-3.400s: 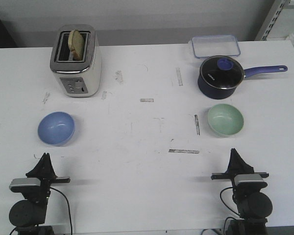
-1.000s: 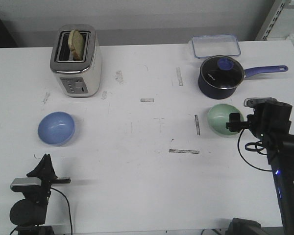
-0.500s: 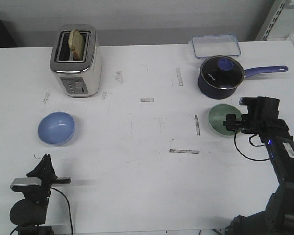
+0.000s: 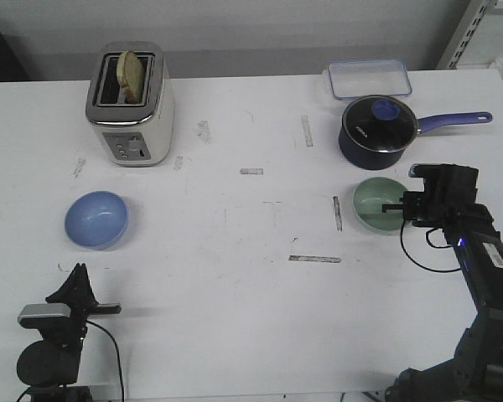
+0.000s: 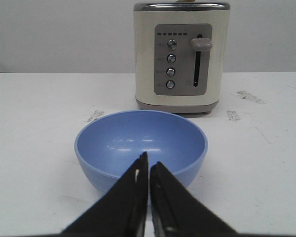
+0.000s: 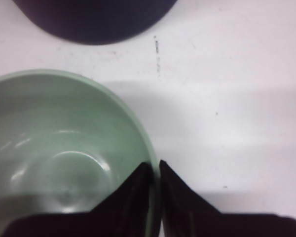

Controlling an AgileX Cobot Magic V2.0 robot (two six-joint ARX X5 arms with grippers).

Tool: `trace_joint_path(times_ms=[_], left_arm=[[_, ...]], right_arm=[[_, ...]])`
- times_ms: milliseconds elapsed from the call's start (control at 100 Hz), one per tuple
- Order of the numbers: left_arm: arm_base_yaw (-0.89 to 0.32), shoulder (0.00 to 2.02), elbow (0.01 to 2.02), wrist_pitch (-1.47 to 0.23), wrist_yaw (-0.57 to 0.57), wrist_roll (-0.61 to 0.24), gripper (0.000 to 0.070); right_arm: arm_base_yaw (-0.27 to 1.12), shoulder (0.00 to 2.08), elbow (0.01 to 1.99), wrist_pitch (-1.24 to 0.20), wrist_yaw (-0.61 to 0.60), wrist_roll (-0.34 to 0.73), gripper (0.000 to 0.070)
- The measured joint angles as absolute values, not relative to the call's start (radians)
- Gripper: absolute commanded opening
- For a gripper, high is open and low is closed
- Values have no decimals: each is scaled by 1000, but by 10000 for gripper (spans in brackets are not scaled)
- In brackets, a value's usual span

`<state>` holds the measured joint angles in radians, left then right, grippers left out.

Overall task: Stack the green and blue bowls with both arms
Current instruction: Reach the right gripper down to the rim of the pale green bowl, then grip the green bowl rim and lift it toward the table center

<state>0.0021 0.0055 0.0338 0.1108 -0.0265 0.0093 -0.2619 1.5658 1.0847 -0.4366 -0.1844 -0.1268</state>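
Note:
The pale green bowl [image 4: 373, 205] sits upright on the table at the right, in front of the saucepan. My right gripper [image 4: 400, 206] is at its right rim. In the right wrist view the right gripper [image 6: 155, 165] is shut on the rim of the green bowl [image 6: 54, 148], one finger inside and one outside. The light blue bowl [image 4: 96, 219] sits upright at the left. My left gripper [image 4: 77, 272] rests near the front edge, in front of it. In the left wrist view the left gripper [image 5: 149, 160] is shut and empty, short of the blue bowl [image 5: 140, 138].
A dark navy saucepan [image 4: 377, 127] with a glass lid and a blue handle stands just behind the green bowl, and shows in the right wrist view [image 6: 93, 19]. A clear lidded box [image 4: 367, 78] lies behind it. A cream toaster [image 4: 130, 105] with toast stands behind the blue bowl.
My right arm has left its rest place at the front right and reached the green bowl. Its fingers have closed on the right rim. The left arm has not moved.

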Motion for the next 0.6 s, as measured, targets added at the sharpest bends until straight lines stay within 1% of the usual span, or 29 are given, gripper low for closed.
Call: trace_joint_path(times_ms=[100,250,310,380,490,600], left_arm=[[2,6,34,110,-27,9,1],[2,6,34,107,-27,9,2],[2,6,34,105,-27,9,2],[2,6,34,105,-27,9,2],[2,6,34,105,-27,9,2],[2,6,34,105,-27,9,1]], right_arm=[[-262,1566,1085,-429,-185,-127,5],[-260,1549,1116,-461,-193,-118,5],[-255,1520,1141,-484,-219,-100,5],[-240,1474,1184,-510,-277,-68,5],[-179,1396,1255,-536,-345,-15,5],[-64,1330,1277,-549,-385,17,5]])
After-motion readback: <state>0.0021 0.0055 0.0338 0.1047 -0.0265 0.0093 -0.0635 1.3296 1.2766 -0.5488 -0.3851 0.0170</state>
